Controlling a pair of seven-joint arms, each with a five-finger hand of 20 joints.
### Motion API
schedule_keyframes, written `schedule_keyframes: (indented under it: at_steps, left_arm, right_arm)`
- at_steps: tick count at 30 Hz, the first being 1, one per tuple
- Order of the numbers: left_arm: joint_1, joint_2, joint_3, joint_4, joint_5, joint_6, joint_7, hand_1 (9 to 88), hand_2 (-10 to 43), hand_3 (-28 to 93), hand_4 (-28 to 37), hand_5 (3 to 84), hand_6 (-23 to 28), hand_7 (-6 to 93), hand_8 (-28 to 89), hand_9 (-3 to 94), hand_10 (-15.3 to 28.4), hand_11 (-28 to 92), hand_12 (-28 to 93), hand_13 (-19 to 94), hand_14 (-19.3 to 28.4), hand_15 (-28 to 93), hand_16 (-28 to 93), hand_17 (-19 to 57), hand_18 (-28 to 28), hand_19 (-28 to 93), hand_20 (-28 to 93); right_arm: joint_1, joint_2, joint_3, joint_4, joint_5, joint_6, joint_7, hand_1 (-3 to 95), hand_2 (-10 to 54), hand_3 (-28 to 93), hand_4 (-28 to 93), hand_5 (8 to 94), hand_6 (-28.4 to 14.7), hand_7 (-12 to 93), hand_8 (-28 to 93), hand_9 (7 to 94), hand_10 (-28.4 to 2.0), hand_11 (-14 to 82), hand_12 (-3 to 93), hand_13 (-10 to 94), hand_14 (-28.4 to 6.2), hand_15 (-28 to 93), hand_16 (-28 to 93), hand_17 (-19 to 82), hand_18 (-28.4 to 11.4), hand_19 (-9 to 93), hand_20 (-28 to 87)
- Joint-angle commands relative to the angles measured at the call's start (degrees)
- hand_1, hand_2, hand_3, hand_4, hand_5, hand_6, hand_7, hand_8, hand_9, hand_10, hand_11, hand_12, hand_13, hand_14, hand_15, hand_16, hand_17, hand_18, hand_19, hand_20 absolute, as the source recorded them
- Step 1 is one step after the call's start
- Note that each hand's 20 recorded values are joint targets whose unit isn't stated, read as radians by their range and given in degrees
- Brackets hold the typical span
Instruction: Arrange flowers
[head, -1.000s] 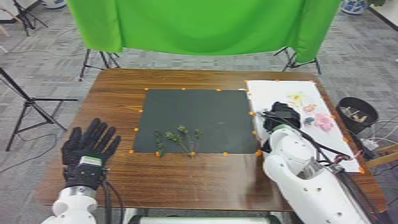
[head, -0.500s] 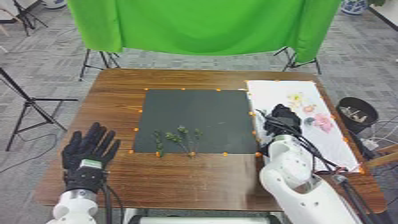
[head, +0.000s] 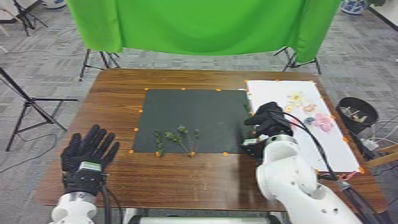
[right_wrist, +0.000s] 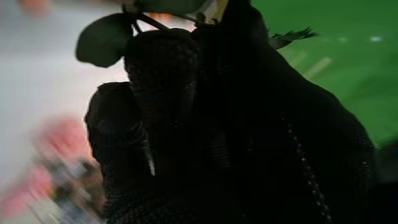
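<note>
A smooth, round-leafed sprig (right_wrist: 103, 41) is seemingly pinched in the curled, fabric-gloved right hand (head: 267, 119) at the dark mat's (head: 191, 107) three o'clock. Thin, knobbly stems (head: 181, 138) lie at its seven. The left hand (head: 86, 152) hovers open, fingers spread, at the wooden table's (head: 213, 185) nine.

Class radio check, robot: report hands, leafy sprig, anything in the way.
Right robot hand holding leafy sprig. Left robot hand open. Loose sprigs on dark mat between hands, possibly in the way.
</note>
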Motion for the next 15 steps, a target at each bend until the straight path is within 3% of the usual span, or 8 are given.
schedule_keyframes:
  at_steps: [1, 6, 15]
  left_arm:
    - [0.53, 1.68, -0.17, -0.58, 0.22, 0.07, 0.27, 25.9, 16.9, 73, -28.3, 42.4, 10.5, 18.0, -9, 30.4, 15.7, 31, 11, 24, 17.3, 48, -9, -6.8, 14.8, 40, 9]
    - [0.87, 2.08, -0.06, -0.8, 0.15, 0.44, 0.63, 25.9, 17.1, 73, -28.3, 42.5, 10.5, 18.1, -9, 30.6, 15.7, 31, 12, 25, 17.2, 48, -9, -6.8, 14.8, 40, 9]
    - [0.27, 1.8, 0.4, -0.58, 0.37, 0.74, -0.73, 25.7, 17.3, 73, -28.3, 42.8, 10.4, 18.5, -9, 32.5, 15.8, 31, 12, 25, 17.4, 48, -9, -6.6, 14.8, 39, 9]
  right_arm:
    - [-0.14, -7.05, -6.33, 1.58, -5.95, -2.0, 7.67, 64.6, -9.5, 79, -28, 69.9, 0.5, 60, 10, 93.6, -8.0, 8.0, 33.1, 85, -5.2, 48, 40, 37, -23.9, 86, 42]
    - [-0.37, -10.11, -8.25, 2.81, -7.33, -3.06, 7.86, 64.6, -9.5, 80, -28, 70.0, -0.1, 60, 10, 92.9, -8.8, 8.4, 34.3, 84, -5.9, 50, 39, 37, -24.8, 86, 42]
    - [0.61, -11.64, -10.54, 5.27, -12.08, -2.61, 7.28, 63.5, -9.5, 79, -28, 69.6, -0.5, 60, 10, 92.5, -9.0, 9.1, 35.4, 84, -6.3, 51, 38, 37, -25.3, 87, 41]
